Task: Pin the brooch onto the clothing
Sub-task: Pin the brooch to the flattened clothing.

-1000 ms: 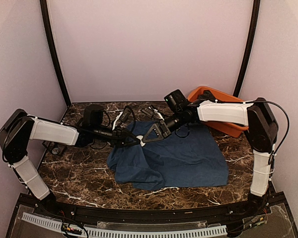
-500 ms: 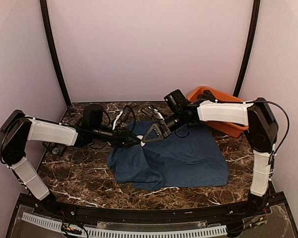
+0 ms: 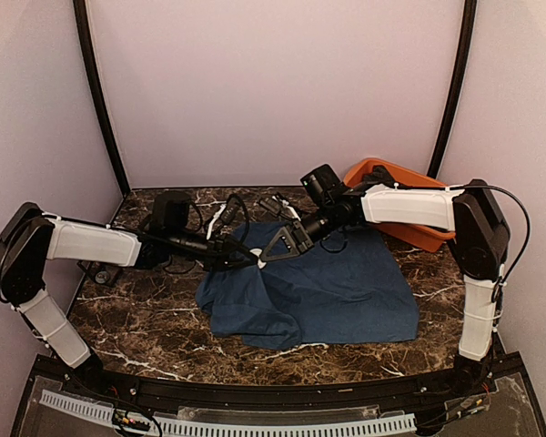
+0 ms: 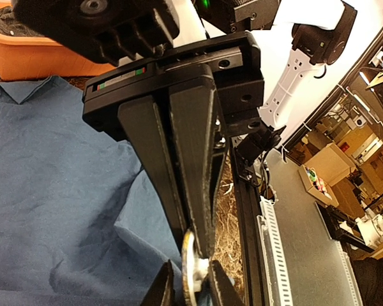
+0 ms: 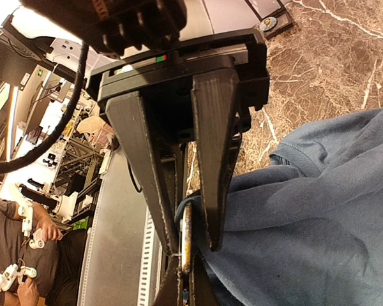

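Observation:
The clothing (image 3: pixel 337 291) is a navy T-shirt spread on the marble table, its left part bunched and lifted. Both grippers meet above that lifted fold. My right gripper (image 3: pixel 266 258) is shut on the raised edge of the clothing (image 5: pixel 306 223). The brooch (image 5: pixel 186 236), a thin round disc seen edge-on, rests against that fabric between the right gripper's (image 5: pixel 193 250) fingers. My left gripper (image 3: pixel 252 260) comes in from the left and is closing on the brooch (image 4: pixel 187 252). In the left wrist view, the left gripper (image 4: pixel 191 262) sits just under the right gripper (image 4: pixel 195 233), over the clothing (image 4: pixel 51 191).
An orange tub (image 3: pixel 382 167) stands at the back right, behind the right forearm. Black cables and a dark round object (image 3: pixel 173 209) lie at the back left. A small dark device (image 3: pixel 105 271) sits on the marble by the left arm.
The left arm's elbow has drifted slightly leftward. Both grippers stay together at the brooch and the lifted fold.

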`<state>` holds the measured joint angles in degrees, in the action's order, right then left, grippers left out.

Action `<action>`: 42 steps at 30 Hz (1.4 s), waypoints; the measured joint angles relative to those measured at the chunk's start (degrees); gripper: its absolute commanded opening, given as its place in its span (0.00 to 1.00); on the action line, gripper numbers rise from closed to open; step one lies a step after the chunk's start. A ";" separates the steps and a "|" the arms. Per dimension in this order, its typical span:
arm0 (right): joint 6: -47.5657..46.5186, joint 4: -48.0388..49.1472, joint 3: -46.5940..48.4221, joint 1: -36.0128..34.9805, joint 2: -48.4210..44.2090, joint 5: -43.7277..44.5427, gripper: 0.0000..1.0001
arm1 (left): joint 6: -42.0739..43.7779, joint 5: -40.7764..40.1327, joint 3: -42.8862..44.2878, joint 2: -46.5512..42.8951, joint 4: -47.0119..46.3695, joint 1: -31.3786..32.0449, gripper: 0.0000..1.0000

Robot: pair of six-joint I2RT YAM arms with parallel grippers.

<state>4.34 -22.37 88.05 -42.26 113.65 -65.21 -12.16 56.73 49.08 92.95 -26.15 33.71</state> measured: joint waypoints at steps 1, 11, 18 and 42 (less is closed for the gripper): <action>0.00 0.02 0.00 0.00 0.00 0.07 0.00 | 0.61 -0.42 0.28 -0.17 0.92 0.07 0.16; 0.00 -0.26 -0.02 0.04 0.00 1.66 0.00 | 5.66 -5.16 2.60 -1.11 8.87 0.94 0.15; 0.04 -0.35 -0.02 0.07 0.00 2.29 0.00 | 8.28 -8.90 3.39 -2.49 12.90 1.73 0.14; -1.36 -0.20 0.00 -0.11 -0.28 3.91 0.00 | 14.78 -14.16 13.94 -1.86 34.77 2.97 0.01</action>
<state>2.98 -22.57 88.05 -42.37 113.36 -61.30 2.61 42.57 63.02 91.09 8.62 36.69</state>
